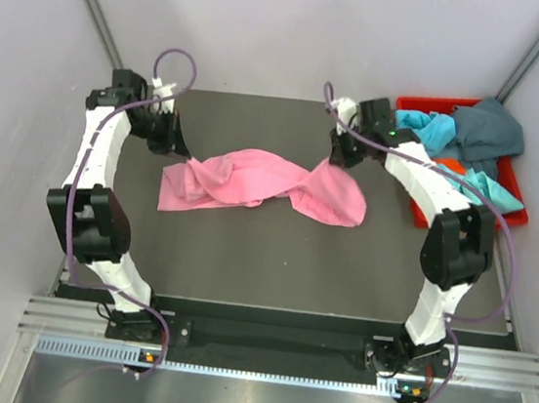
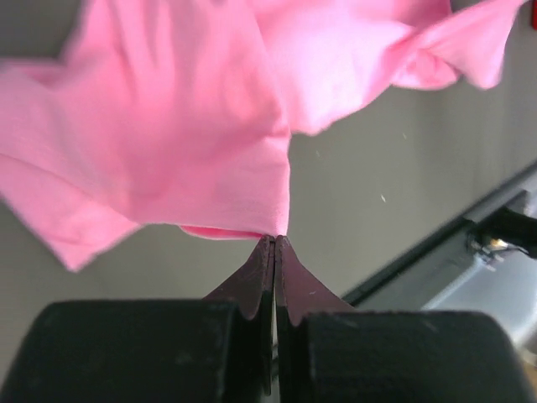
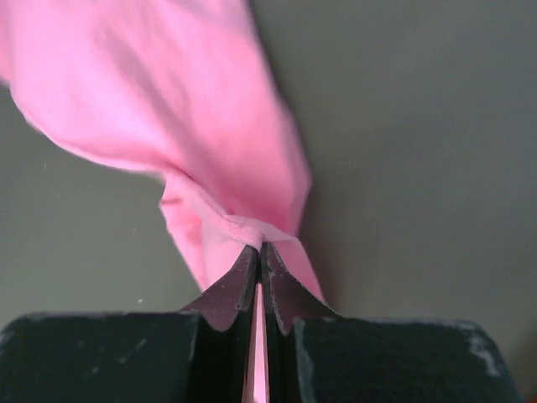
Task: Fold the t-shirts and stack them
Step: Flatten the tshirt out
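left gripper (image 2: 274,245) and right gripper (image 3: 260,252) both clamped on pink shirt (image 1: 252,185) | step: spreading it | next: I'd pull apart, lay flat

1 pink t-shirt (image 1: 252,185); red bin (image 1: 421,105) (turq. shirt (image 1: 440,132), teal-grey shirt (image 1: 490,130)).

The top external camera looks steeply down on the pink t-shirt (image 1: 252,185) from high above, well back. The 2 wrist cameras look along the left hand (image 2: 274,241) and right hand (image 3: 258,248), close to that shirt, which all 3 views share.
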You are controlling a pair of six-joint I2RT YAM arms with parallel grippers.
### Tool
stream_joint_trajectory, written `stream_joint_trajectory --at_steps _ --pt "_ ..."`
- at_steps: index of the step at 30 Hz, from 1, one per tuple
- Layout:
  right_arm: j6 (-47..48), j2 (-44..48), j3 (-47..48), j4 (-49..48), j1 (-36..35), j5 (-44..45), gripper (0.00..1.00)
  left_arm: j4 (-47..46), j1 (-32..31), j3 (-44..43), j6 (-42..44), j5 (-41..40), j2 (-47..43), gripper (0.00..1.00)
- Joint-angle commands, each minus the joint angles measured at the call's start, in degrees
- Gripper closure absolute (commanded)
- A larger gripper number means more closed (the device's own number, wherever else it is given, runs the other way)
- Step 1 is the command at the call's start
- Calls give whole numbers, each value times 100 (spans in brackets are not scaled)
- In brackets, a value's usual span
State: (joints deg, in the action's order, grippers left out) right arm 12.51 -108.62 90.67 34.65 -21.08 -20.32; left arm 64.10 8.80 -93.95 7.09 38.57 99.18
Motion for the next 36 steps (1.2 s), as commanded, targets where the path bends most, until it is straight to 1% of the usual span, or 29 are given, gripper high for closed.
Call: stream_joint_trajectory --at_steps 1,2,5,8,14,16,20,24,27,29,33,36 --pt "374 1060 907 -143 122 553 100 -204 43 -842 362 -305 -56 100" --pt "523 1158 1091 -161 157 651 100 -213 43 -1149 380 -375 -21 100" --pt "769 1509 1259 -239 253 967 100 -362 43 -1694 337 -499 31 100" --pt "945 1765 1426 -345 341 1275 100 -696 43 -2090 267 -569 -12 100" --pt "1323 1985 1962 -301 394 1706 100 -1337 34 -2715 143 -947 -214 100" --pt "1394 2090 2033 -310 394 1768 100 -1539 43 -2760 65 -1009 -311 100" --pt "1526 2318 2112 -345 403 1908 100 -2005 34 -2760 -50 -1097 -670 100" --pt "1526 2652 1946 -231 403 1865 100 -2173 34 -2664 -138 -1079 -987 100" --pt "1526 3003 1499 -82 394 1549 100 -2069 34 -2427 -191 -957 -1233 100" --pt "1439 3145 1085 -20 394 1338 100 -1937 43 -2111 -182 -825 -1409 100" --pt "1158 2926 680 59 315 995 100 -1550 26 -1531 -112 -562 -1673 100" --pt "745 2278 618 112 280 775 100 -1181 26 -1187 -146 -289 -1717 100"
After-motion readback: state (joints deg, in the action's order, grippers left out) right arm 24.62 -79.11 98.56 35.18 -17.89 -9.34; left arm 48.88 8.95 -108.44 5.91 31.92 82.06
